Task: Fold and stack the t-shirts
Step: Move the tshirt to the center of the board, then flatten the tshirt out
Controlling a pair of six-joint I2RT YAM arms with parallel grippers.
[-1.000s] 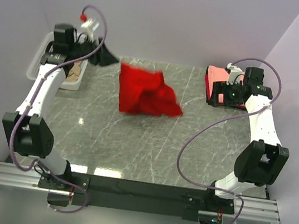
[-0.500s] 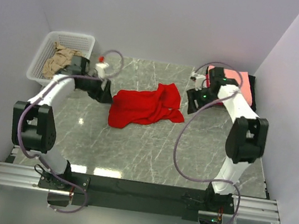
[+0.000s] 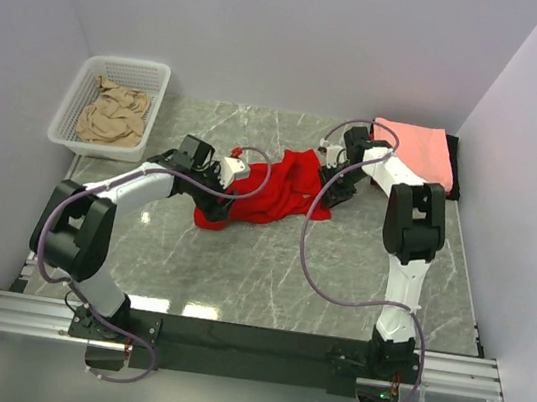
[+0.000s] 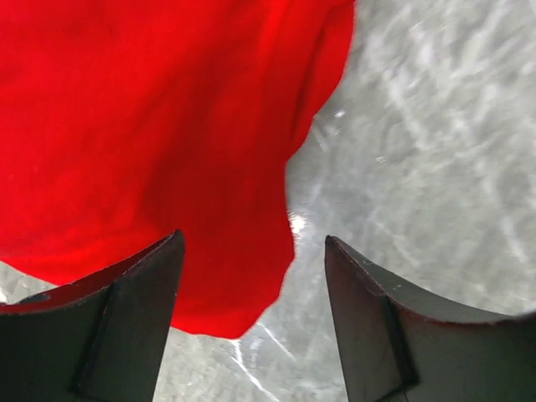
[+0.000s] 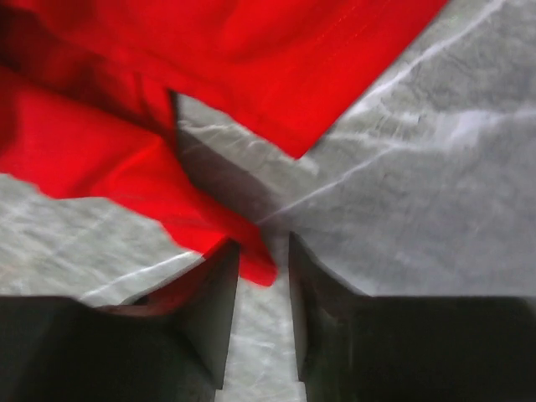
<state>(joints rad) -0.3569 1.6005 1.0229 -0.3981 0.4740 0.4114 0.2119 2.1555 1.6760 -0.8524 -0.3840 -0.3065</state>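
While the red t-shirt (image 3: 283,203) is lying in a crumpled heap around the middle of the table (image 3: 266,282), a bit toward the far edge, both arms are reaching in at it from either side. The left gripper (image 3: 239,179) is sitting over the shirt's left part. In the left wrist view its fingers (image 4: 138,318) are standing wide apart, with the cloth's edge hanging down between them and passing behind the tip of one, so nothing is getting pinched there. The right gripper (image 3: 328,188) is down at the shirt's right edge. In the right wrist view its fingers (image 5: 201,318) are showing only a narrow gap, and a pointy red corner of the shirt is poking right into that gap. Honestly I can't tell if the corner is actually being squeezed or just lying there, since the view is pretty blurry. Over at the far right corner of the table a folded salmon-pink t-shirt (image 3: 413,147) is resting on top of a black t-shirt (image 3: 455,180). At the far left corner a white mesh basket (image 3: 127,63) is holding a bunched-up tan t-shirt (image 3: 111,115), well apart from the red one.
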